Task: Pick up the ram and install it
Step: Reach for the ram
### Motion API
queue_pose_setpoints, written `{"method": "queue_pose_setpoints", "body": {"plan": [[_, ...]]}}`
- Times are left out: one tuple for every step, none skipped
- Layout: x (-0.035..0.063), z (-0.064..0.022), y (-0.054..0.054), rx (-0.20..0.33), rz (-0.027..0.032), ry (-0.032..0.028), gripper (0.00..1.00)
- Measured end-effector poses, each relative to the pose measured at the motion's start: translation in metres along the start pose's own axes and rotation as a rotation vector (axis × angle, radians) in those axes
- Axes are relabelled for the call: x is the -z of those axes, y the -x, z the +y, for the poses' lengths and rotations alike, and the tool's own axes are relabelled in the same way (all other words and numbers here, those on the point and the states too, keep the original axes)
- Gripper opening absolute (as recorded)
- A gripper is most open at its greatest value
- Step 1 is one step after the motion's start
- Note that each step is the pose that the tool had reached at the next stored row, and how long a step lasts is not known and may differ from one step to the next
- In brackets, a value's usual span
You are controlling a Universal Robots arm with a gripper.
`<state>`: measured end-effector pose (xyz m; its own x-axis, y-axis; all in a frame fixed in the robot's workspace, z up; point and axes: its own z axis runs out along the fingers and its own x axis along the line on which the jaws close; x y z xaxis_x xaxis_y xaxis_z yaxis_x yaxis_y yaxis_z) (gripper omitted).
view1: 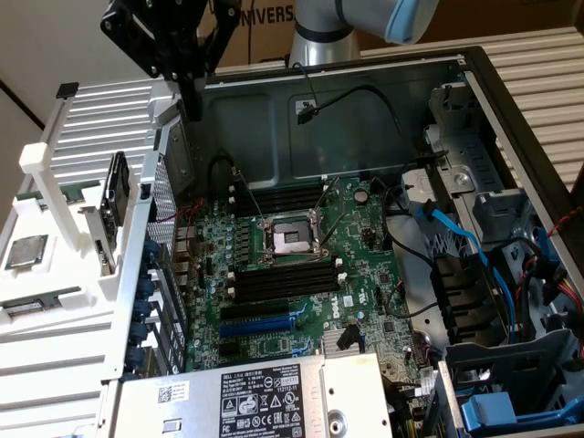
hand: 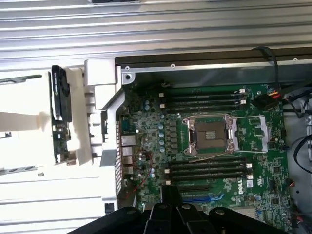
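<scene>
The job is barely getting under way — the ram (view1: 117,205) is standing on edge in the white rack (view1: 41,160) beside the computer case (view1: 365,109), untouched. The gripper (view1: 193,105) is hovering over the case's edge, fingers pinched together on nothing — the black memory slots (view1: 283,278) are looking empty.

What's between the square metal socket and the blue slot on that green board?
A row of long black memory slots lies between the socket and the blue slot, seen in the exterior view.

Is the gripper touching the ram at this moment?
Apart. The exterior view shows the gripper hanging above the computer case edge, with a plain gap to the ram, which stands in the white rack.
</scene>
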<state>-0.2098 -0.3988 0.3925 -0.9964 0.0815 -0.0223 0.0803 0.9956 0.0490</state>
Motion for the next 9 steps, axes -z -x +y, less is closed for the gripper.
{"method": "queue_pose_setpoints", "body": {"plan": [[0.0001,-0.0004,-0.005,0.0,0.0,0.0,0.1],[0.0002,-0.0007,-0.009,0.0,0.0,0.0,0.1],[0.0004,-0.0011,-0.013,0.0,0.0,0.0,0.1],[0.0005,-0.0014,-0.018,0.0,0.0,0.0,0.1],[0.0006,-0.0018,-0.023,0.0,-0.0001,0.0,0.1],[0.0007,-0.0022,-0.027,0.0,0.0,0.0,0.1],[0.0008,-0.0025,-0.032,0.0,0.0,0.0,0.1],[0.001,-0.0029,-0.037,0.0,0.0,0.0,0.1],[0.0011,-0.0033,-0.041,0.0,-0.0001,0.0,0.1]]}}
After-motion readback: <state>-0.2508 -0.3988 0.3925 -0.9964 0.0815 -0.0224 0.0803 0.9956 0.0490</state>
